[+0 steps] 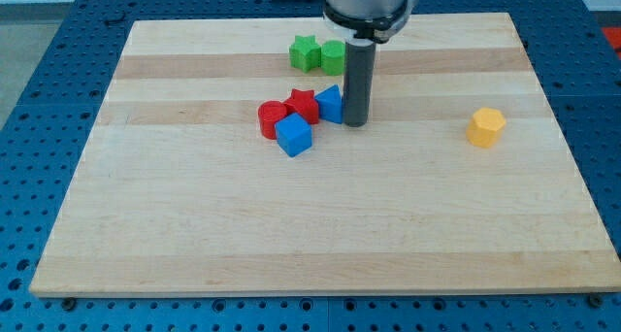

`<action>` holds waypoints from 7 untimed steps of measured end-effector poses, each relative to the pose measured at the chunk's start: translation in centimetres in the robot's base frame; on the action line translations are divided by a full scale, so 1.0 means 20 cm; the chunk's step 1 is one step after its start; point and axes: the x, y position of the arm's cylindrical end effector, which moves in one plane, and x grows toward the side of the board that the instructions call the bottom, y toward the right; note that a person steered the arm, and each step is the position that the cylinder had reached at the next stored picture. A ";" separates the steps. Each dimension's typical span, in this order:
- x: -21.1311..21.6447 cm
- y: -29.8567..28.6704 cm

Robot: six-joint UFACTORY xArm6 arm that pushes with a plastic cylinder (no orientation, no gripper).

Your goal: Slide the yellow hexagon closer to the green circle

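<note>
The yellow hexagon [485, 127] sits alone on the wooden board at the view's right. The green circle [333, 56] lies near the board's top centre, touching a green star [305, 52] on its left. My tip [355, 124] rests on the board just right of a blue block [331, 104], below the green circle and far left of the yellow hexagon. The rod partly hides the green circle's right edge.
A cluster sits left of my tip: a red star [304, 105], a red cylinder [272, 117] and a blue cube [293, 135]. The wooden board [194, 225] lies on a blue perforated table.
</note>
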 end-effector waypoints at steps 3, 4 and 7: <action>0.04 0.11; 0.22 0.11; 0.41 0.53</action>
